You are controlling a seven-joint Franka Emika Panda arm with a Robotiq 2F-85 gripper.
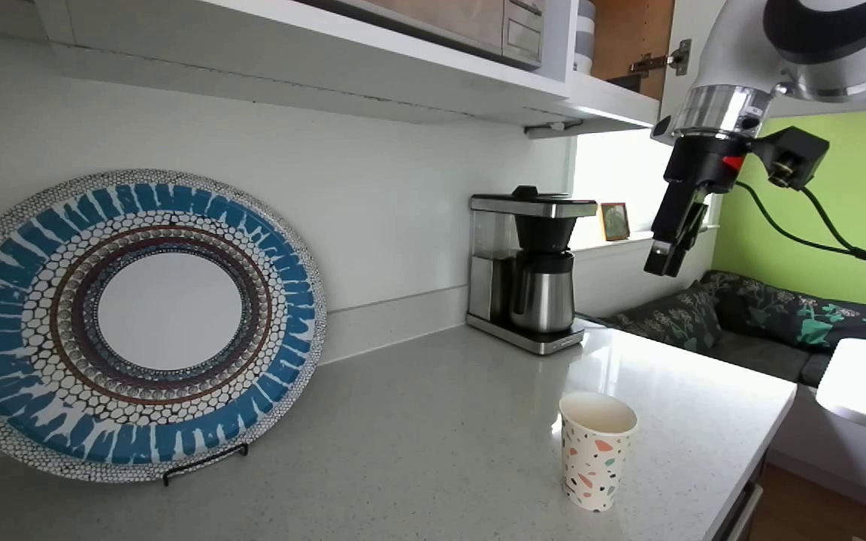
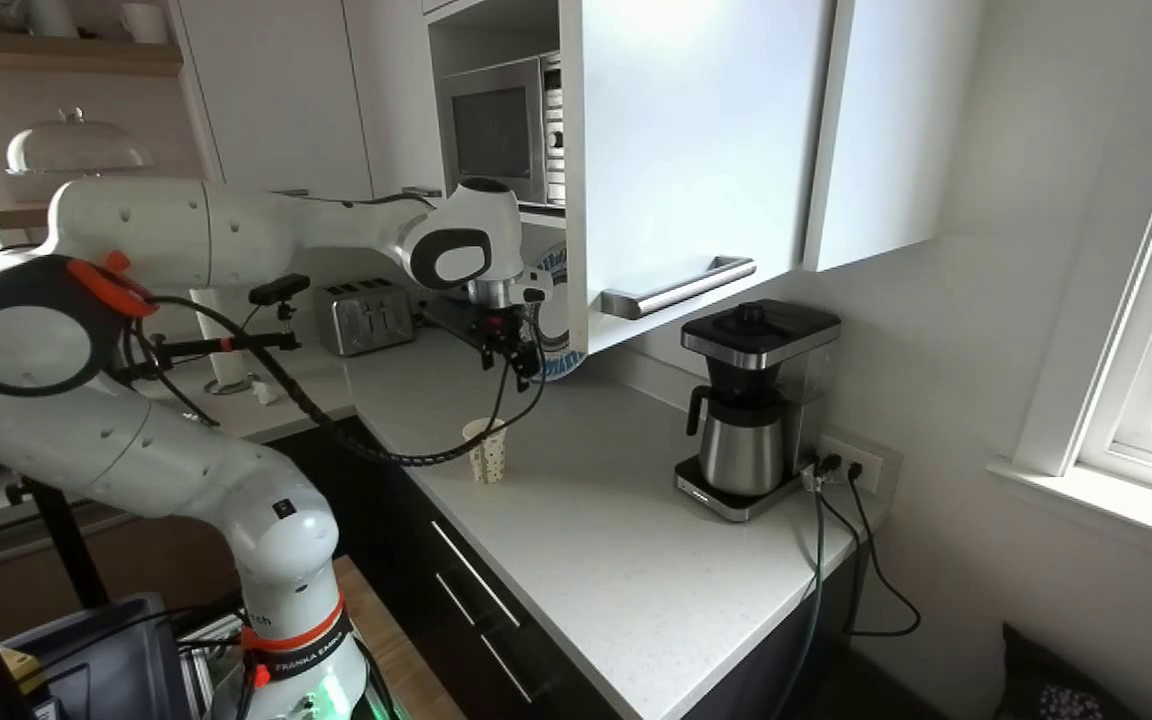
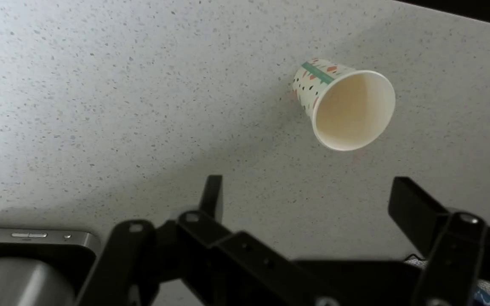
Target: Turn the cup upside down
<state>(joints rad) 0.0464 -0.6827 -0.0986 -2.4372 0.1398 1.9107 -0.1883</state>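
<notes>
The lettering FRANKA EMIKA (image 2: pixel 311 656) could be read in an exterior view, on the arm (image 2: pixel 281 535) near its foot; a mark (image 2: pixel 700 495) low on the coffee maker (image 1: pixel 546 233) was too small to read. The cup (image 1: pixel 597 466) stood upright on the counter (image 1: pixel 418 436), mouth up, near the edge and well apart from the coffee maker: white, tapered, flecked with reddish-orange, green and black, cream-coloured inside, and striped green down one side in the wrist view. Above the counter hung the gripper (image 3: pixel 307 187), its fingers (image 3: pixel 415 214) spread wide and apart from the cup. A black cable (image 2: pixel 406 460) crossed in front of the cup in an exterior view, and there a cupboard door (image 2: pixel 706 150) hid part of a round blue-and-white patterned disc (image 2: pixel 554 312). A steel toaster (image 2: pixel 366 318) and a microwave (image 2: pixel 494 130) showed behind the arm.
</notes>
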